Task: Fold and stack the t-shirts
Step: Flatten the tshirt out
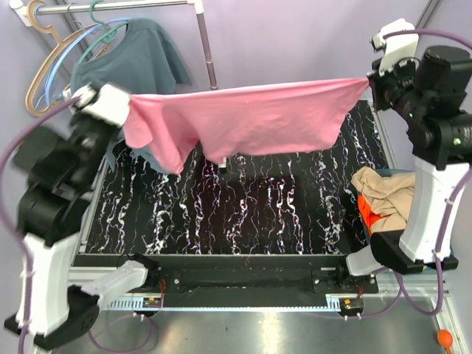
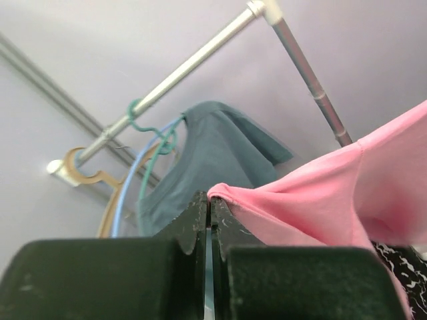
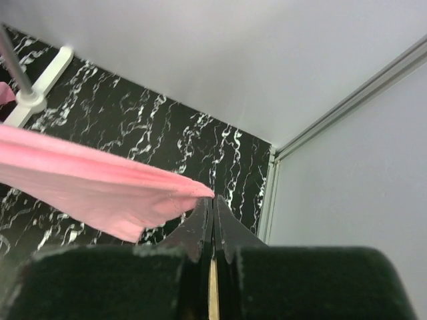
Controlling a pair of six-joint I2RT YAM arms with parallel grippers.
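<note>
The bright pink t-shirt [image 1: 251, 118] hangs stretched in the air above the black marbled table [image 1: 258, 214]. It is held taut between the two arms, and its lower edge sags deepest toward the left. The left gripper [image 2: 209, 200] has its jaws pressed together on one pink corner. Behind it, the dusty teal-blue shirt [image 2: 213, 153] hangs from the metal rail [image 2: 193, 60]. The right gripper [image 3: 213, 200] is likewise pinched closed on the opposite corner, and the cloth runs away to its left. At the table's right edge a tan-beige t-shirt [image 1: 383, 193] lies crumpled over an orange t-shirt [image 1: 366, 210]. Both are partly hidden by the right arm [image 1: 435, 199], and it is unclear whether they rest on the table itself or just off it.
</note>
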